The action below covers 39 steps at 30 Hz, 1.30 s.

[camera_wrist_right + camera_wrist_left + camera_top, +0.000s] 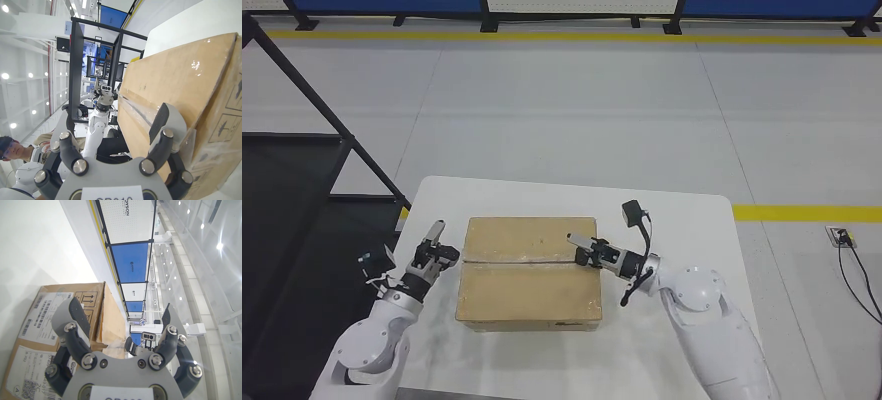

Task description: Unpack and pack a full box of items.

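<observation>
**A:** Where was the box?

**B:** The brown cardboard box [529, 270] [111, 315] [170, 75] sat in the middle of the white counter [692, 220], with its long sides running left to right.

**A:** Was it open, and could you see what it held?

**B:** It was closed. Its two top flaps [530, 238] met along a centre seam [527, 262] [132, 106], and glossy clear tape [140, 111] lay over the join. The contents were hidden.

**A:** Were there any markings?

**B:** White barcode labels [43, 313] covered the end that faced the left arm.

**A:** And the left gripper?

**B:** The left gripper [445, 243] [122, 306] [105, 91] hung just beside the box's left end, near the top edge. Its fingers [79, 311] were spread wide and held nothing. One of them was in front of the labelled end, the other out past the upper edge.

**A:** And the right one?

**B:** The right gripper [578, 250] [143, 344] [116, 113] was at the opposite end, level with the seam. Its fingers [162, 121] were also wide apart and empty. One reached in over the top flap close to the tape, though I couldn't tell whether it touched the cardboard. The other stood out in the air above the box.
</observation>
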{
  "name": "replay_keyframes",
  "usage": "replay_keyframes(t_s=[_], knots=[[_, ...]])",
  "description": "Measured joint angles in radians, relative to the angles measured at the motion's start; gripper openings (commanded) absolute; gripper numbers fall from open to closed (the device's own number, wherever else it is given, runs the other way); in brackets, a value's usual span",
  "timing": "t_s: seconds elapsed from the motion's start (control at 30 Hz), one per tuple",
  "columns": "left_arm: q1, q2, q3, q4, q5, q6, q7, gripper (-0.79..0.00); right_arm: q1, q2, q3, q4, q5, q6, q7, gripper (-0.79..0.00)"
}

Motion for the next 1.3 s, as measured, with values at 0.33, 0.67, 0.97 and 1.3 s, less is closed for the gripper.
replay_keyframes(t_s=[0.33,0.67,0.97,1.3], knots=[[-0.004,-0.002,-0.002,0.003,0.007,0.002,-0.005,0.000,0.090,-0.009,-0.090,0.076,0.012,0.031,0.017,0.000],[-0.007,-0.003,-0.016,0.018,-0.011,0.000,-0.006,0.000,0.235,-0.048,-0.226,0.250,0.069,0.029,0.013,0.000],[-0.021,-0.005,-0.017,0.044,-0.030,0.019,-0.018,0.000,0.337,-0.101,-0.353,0.375,0.120,-0.017,-0.023,0.000],[-0.027,-0.007,0.006,0.073,-0.013,0.016,-0.045,0.000,0.422,-0.162,-0.454,0.511,0.183,-0.059,-0.031,0.000]])
